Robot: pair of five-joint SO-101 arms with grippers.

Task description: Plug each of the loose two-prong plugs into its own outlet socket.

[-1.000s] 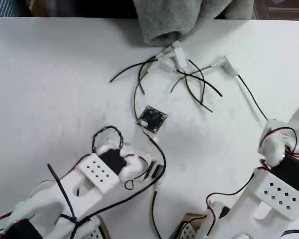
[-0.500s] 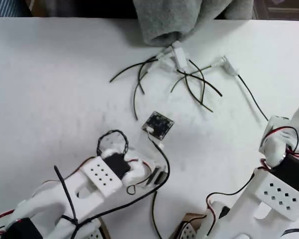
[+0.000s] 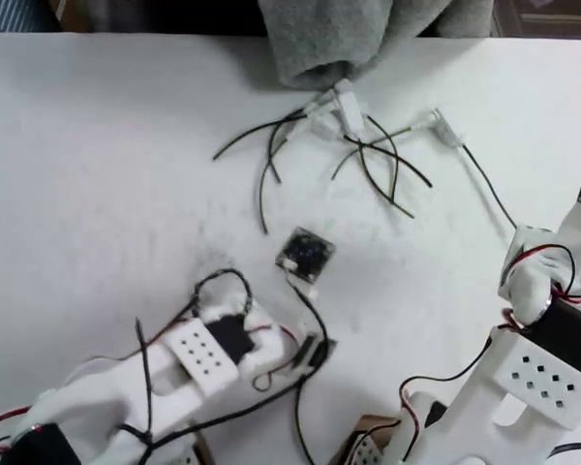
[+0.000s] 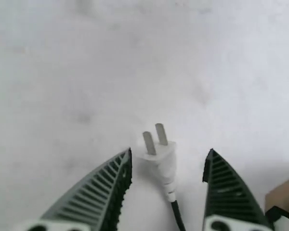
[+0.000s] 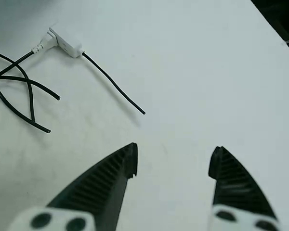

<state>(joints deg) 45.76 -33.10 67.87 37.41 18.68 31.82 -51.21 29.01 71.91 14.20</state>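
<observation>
The left hand (image 4: 168, 154) is wide open and holds nothing. Its two ribbed fingers stand either side of a white two-prong plug (image 4: 160, 153), not touching it. The plug lies flat on the worktop (image 3: 97, 145) with its prongs (image 4: 154, 137) pointing away from the hand and its black cord (image 4: 176, 216) trailing back under the wrist.

The plug looks light, hard and smooth, so it will probably slip or pivot under a shallow pinch, and the cord may tug it askew. The best hold is probably across the body's flat sides, behind the prongs.

The left arm stretches low from the near edge. The right hand (image 5: 174, 149), open and empty, hangs over bare worktop, well apart from a white socket (image 5: 65, 42).
</observation>
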